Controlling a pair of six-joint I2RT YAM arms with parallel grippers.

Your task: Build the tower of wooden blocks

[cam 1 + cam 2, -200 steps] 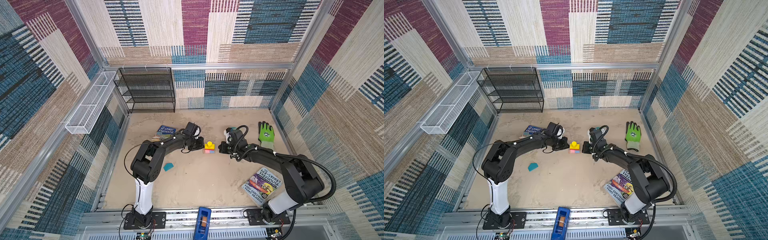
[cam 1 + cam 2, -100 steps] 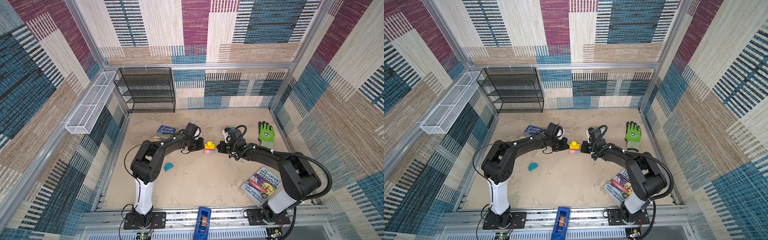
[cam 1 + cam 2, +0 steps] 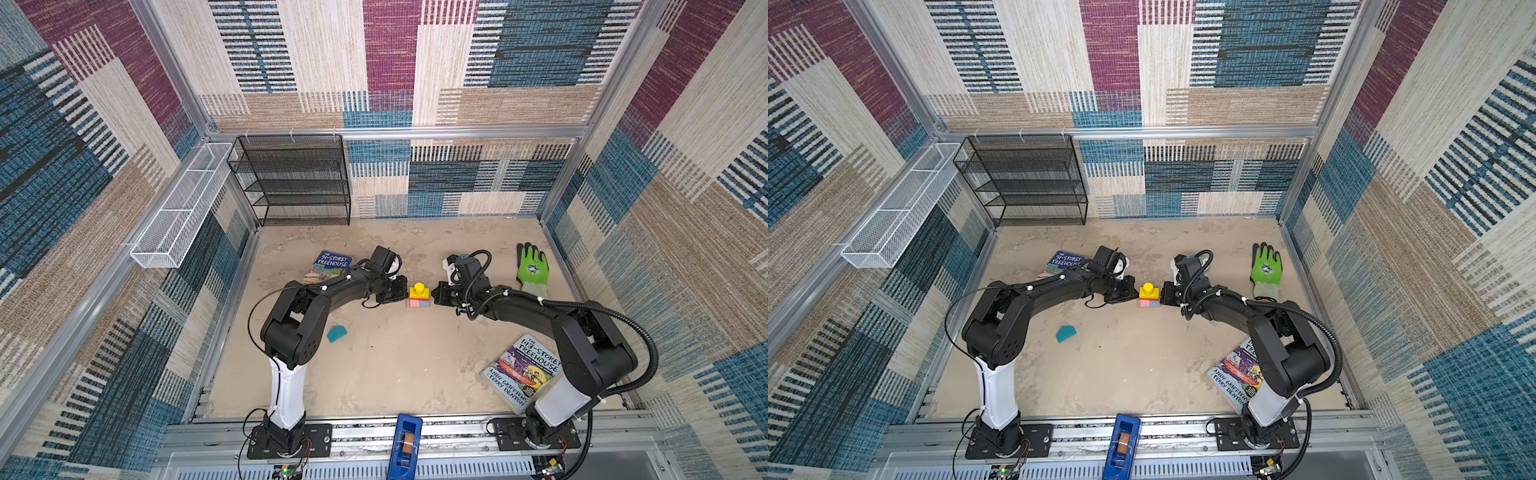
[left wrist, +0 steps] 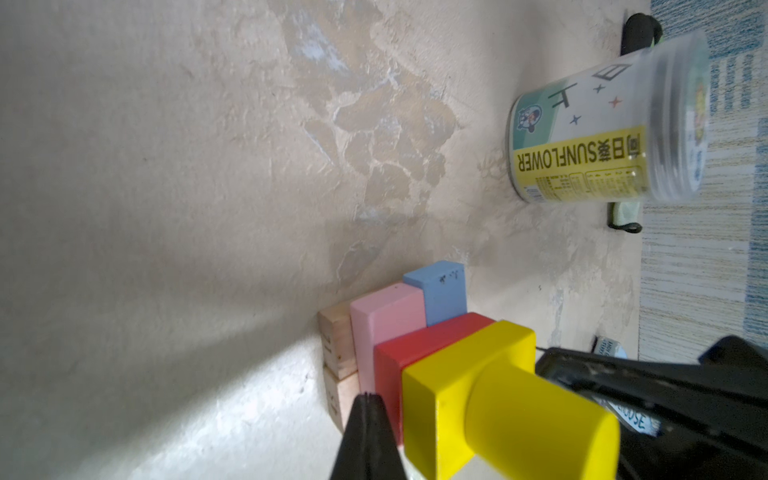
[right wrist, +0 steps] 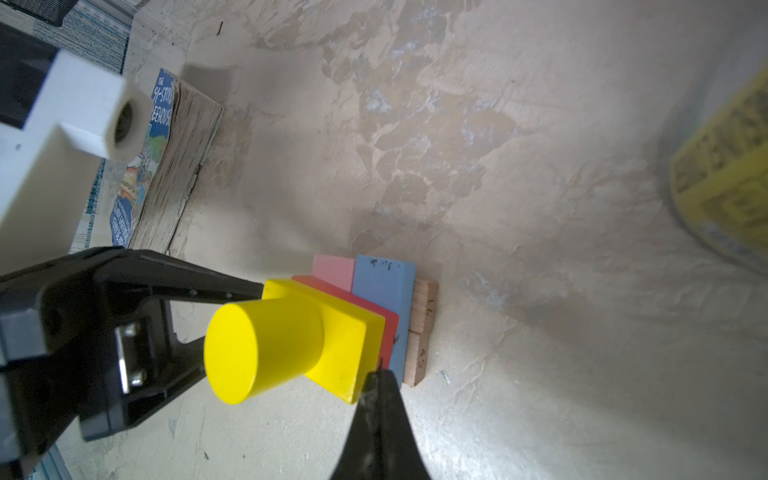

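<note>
The tower stands mid-table. Two plain wood blocks lie at its base, with a pink block and a light blue block on them. Above come a red block, a yellow block and a yellow cylinder on top. My left gripper is shut, its tips at the tower's left side. My right gripper is shut at the tower's right side, its tips by the red and blue blocks. A teal house-shaped piece lies alone at front left.
A yellow sunflower jar stands behind the right wrist. One paperback lies behind the left arm and another paperback at front right. A green glove lies far right. A black mesh rack stands at the back left.
The right gripper has edged slightly left toward the tower. The left arm and the blocks look the same.
</note>
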